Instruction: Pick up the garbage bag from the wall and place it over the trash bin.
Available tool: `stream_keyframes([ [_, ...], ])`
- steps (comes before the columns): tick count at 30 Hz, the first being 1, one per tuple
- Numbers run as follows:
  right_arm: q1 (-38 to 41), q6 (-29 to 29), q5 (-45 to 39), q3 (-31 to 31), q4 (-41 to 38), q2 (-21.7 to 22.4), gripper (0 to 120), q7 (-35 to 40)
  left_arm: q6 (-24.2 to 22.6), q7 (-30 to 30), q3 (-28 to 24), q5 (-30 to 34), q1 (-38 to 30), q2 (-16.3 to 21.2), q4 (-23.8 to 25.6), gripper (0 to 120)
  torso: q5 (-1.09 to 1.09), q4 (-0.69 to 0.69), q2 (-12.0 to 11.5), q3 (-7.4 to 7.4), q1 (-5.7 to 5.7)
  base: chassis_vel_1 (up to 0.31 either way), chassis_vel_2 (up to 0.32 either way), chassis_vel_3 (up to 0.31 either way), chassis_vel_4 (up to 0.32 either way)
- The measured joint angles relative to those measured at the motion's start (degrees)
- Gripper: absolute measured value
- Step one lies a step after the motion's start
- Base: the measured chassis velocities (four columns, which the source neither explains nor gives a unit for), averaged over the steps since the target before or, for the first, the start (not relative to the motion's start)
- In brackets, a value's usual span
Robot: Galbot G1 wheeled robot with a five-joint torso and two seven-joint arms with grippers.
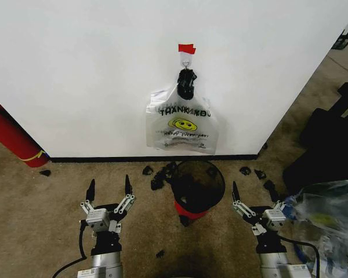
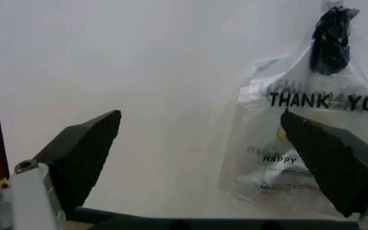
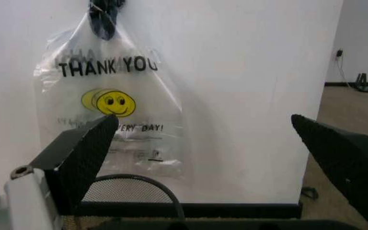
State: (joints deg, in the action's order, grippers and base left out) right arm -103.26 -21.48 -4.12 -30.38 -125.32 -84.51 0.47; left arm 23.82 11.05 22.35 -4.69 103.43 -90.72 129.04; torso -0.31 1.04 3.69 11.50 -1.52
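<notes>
left gripper (image 1: pixel 109 189) hovered high over the carpet, fingers spread, empty | garbage bag (image 1: pixel 182 124) hung on the wall (image 1: pixel 75 69) from a hook under red tape (image 1: pixel 187 48), handles apparently bunched dark | trash bin (image 1: pixel 198 186) stood on the floor beneath it | right gripper (image 1: pixel 252 197) spread wide, empty

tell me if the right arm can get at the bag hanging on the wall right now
Probably yes: the right gripper is open and raised well off the floor, and nothing stands between it and the garbage bag on the wall.
</notes>
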Motion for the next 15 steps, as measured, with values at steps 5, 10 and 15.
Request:
stream_keyframes([
  [5, -0.1, 0.03, -0.54, 0.09, 0.12, 0.14, 100, -0.04, -0.02, 0.02, 0.0, -0.02, 0.0, 0.07, -0.06, 99, 0.0, 0.0, 0.0, 0.0, 0.0, 0.0, 0.0, 0.0, 0.0],
  [10, -0.11, 0.54, -0.89, 0.48, -0.03, 0.17, 100, -0.12, -0.02, 0.04, -0.08, -0.03, 0.0, 0.0, -0.16, 99, 0.0, 0.0, 0.0, 0.0, 0.0, 0.0, 0.0, 0.0, 0.0],
  [15, -0.31, 1.14, -1.87, 0.6, -0.29, 0.58, 100, -0.18, -0.04, 0.05, -0.07, -0.03, -0.02, 0.2, -0.17, 99, 0.0, 0.0, 0.0, 0.0, 0.0, 0.0, 0.0, 0.0, 0.0],
])
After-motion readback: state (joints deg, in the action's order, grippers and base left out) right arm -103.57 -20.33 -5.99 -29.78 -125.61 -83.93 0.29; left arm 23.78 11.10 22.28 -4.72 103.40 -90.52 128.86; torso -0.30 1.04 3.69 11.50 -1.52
